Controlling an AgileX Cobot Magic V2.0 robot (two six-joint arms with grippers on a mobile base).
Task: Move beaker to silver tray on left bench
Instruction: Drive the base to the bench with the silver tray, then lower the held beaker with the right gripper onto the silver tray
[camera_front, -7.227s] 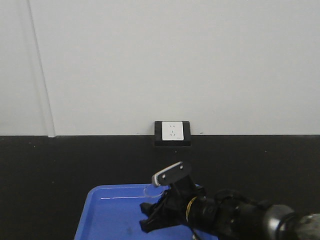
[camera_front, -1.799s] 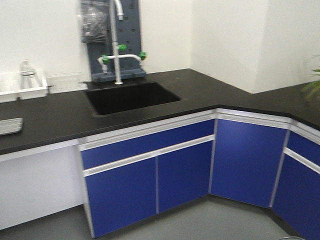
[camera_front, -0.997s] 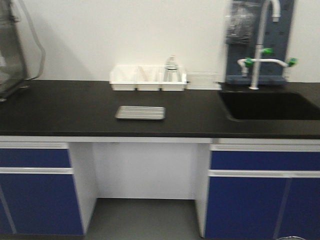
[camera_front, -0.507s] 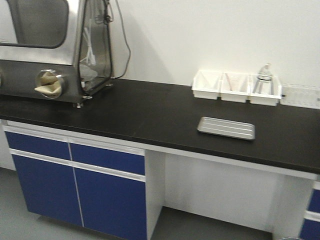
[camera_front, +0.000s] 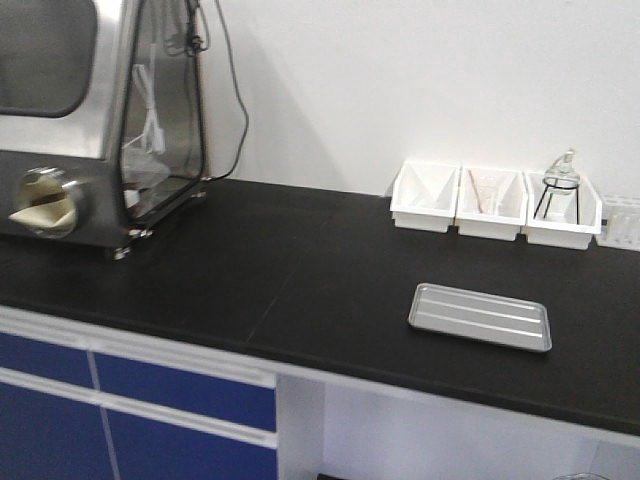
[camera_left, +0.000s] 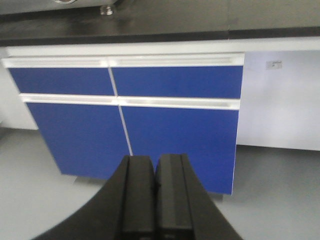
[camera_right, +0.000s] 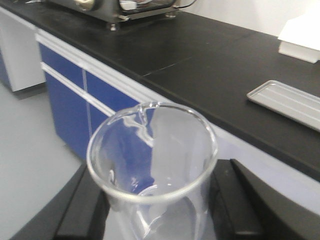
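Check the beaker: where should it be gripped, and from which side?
Grip the straight wall below the rim, coming from the side. The beaker stands mouth-up, its pouring lip on the far side; the right gripper has its fingers on the two opposite flanks, clear of that lip. Smooth round glass probably slips, so squared opposite contact seems safest.

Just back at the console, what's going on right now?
The right gripper holds the beaker upright, short of the bench. The silver tray lies bare on the bench ahead, so the beaker isn't placed yet. The left gripper is shut on nothing, facing the blue cabinets.
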